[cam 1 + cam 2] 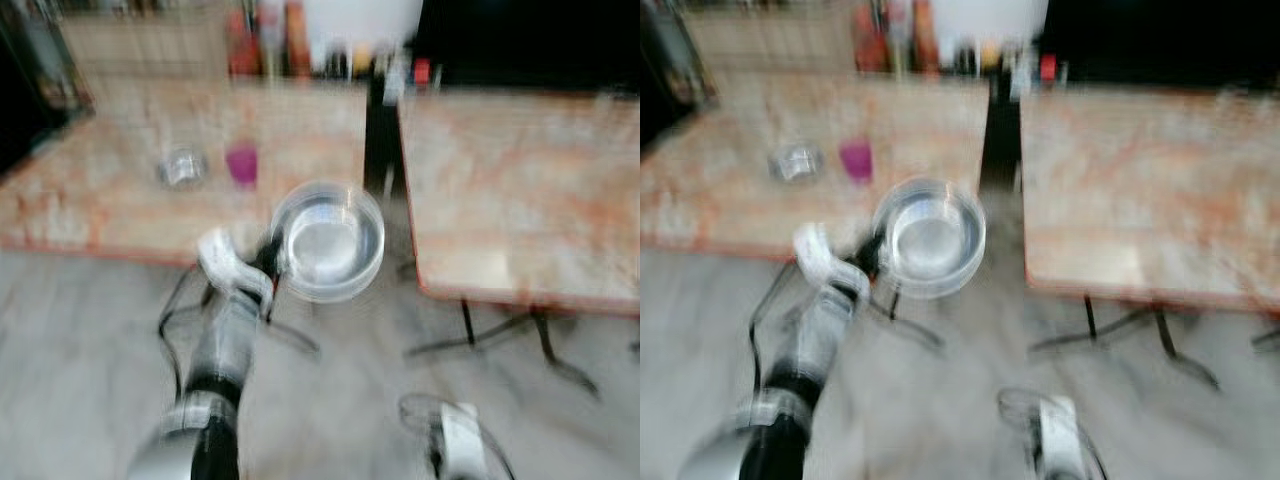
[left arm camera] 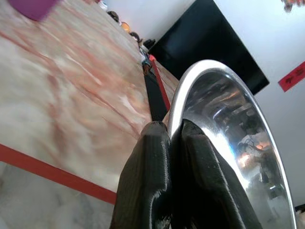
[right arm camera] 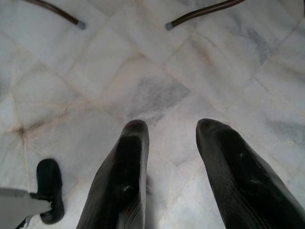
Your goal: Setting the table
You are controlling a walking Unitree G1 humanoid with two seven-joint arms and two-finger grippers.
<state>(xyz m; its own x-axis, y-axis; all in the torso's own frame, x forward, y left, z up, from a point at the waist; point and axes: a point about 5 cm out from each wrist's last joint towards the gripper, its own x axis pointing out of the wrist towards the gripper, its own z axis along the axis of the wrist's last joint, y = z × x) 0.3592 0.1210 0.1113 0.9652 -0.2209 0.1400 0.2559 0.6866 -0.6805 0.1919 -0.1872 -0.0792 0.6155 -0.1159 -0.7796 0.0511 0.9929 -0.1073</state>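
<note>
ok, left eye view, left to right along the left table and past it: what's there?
Small metal bowl → purple cup → large steel bowl held by the left end effector → gap between the tables → right table.

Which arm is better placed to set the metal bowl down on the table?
Left. The left pincer is shut on the rim of the metal bowl, held at the left table's near edge. The right pincer hangs open and low over the floor.
</note>
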